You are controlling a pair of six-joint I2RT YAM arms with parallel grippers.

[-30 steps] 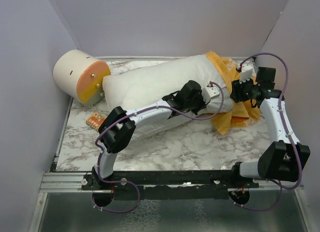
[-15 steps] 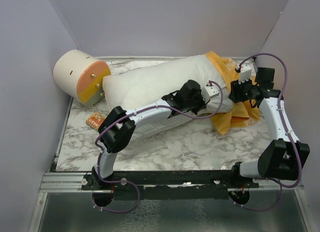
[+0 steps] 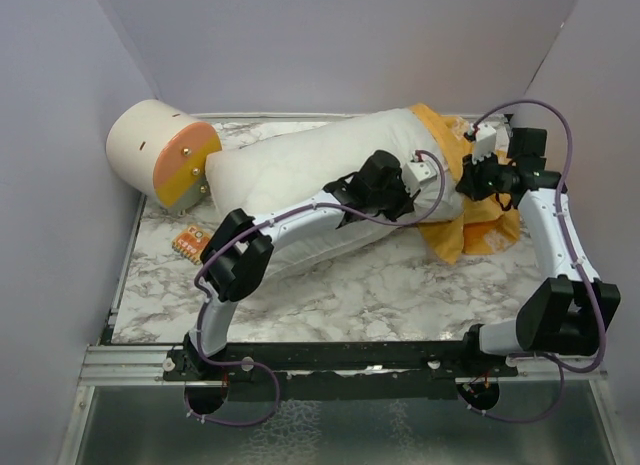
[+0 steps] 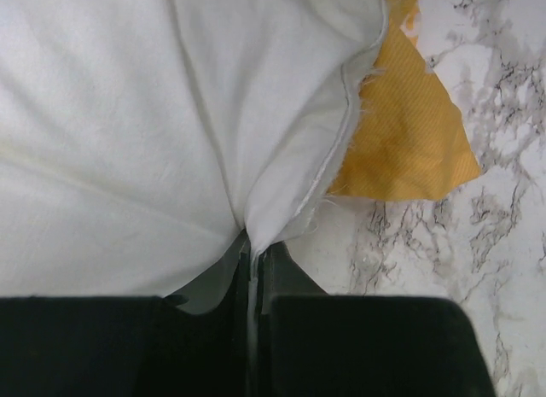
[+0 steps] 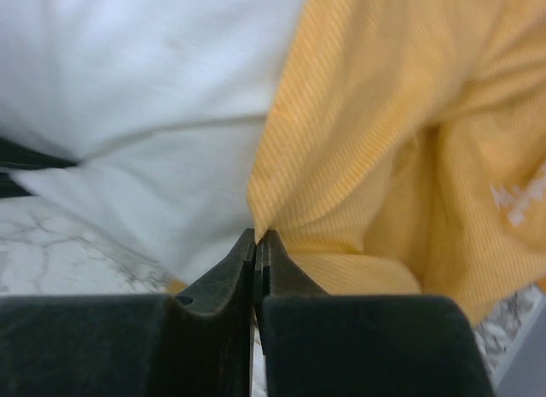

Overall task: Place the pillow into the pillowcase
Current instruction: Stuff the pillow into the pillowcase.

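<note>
- We read the top view as a dial, twelve at the far wall and six at the arm bases.
- The pillow (image 3: 290, 165) lies across the marble table (image 3: 380, 285), running from about ten o'clock over the middle to about two o'clock.
- The pillowcase (image 3: 480, 225) is bunched at the pillow's two to three o'clock end. Orange cloth shows along the far side of that end and again below it toward four o'clock. We cannot tell how far the pillow reaches inside.
- The left gripper (image 4: 253, 256) is closed tight on the pillow. In the left wrist view, a stitched white seam edge runs straight down between its two black fingers, and folds fan out from that pinch.
- In the same view, an orange corner of the case pokes out from under the pillow's edge at about two o'clock, lying flat on the marble.
- The right gripper (image 5: 257, 243) is also clamped shut. In its own view, its tips meet on a fold of the orange cloth, right beside the white pillow.
- White lettering shows on the case at the right edge of that view, too blurred for us to read.
- A cream-and-orange cylinder (image 3: 150, 145) lies on its side at ten o'clock, its orange end against the pillow's left end.
- A small orange patterned card (image 3: 190, 243) lies on the marble at about eight o'clock, apart from the pillow.
</note>
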